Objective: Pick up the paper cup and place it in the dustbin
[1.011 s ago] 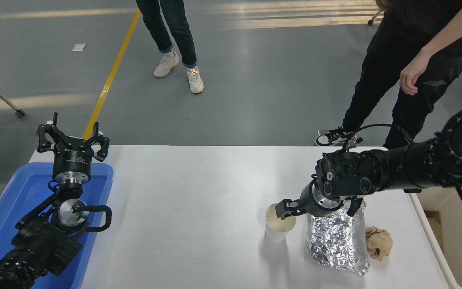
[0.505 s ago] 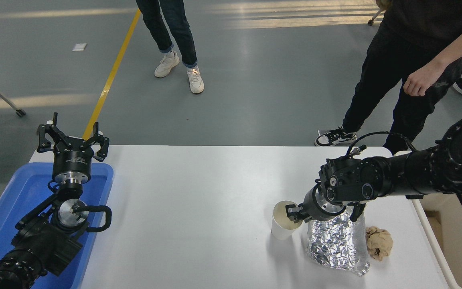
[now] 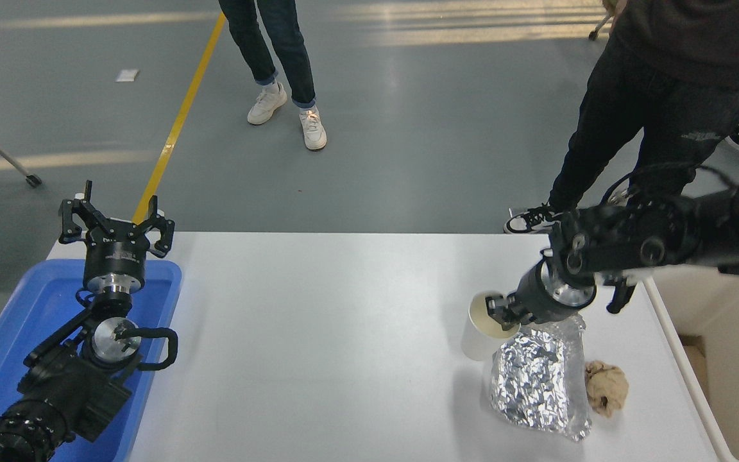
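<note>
The white paper cup (image 3: 480, 337) hangs upright above the table, right of centre, its cream inside showing. My right gripper (image 3: 499, 312) is shut on the cup's rim on the right side and holds it lifted, just left of the foil bag. The cream-beige dustbin (image 3: 738, 359) stands beside the table's right edge, partly cut off by the picture's edge. My left gripper (image 3: 116, 224) is parked open above the blue tray at the lower left.
A crinkled silver foil bag (image 3: 539, 382) lies right under the cup's right side, a crumpled brown paper ball (image 3: 605, 387) beside it. A blue tray (image 3: 29, 308) sits at the left. Two people stand beyond the table's far edge, one close to my right arm.
My right gripper has lifted the cup off the table and carried it up and to the right, toward the dustbin. The person at the right has shifted. The left arm has not moved.
</note>
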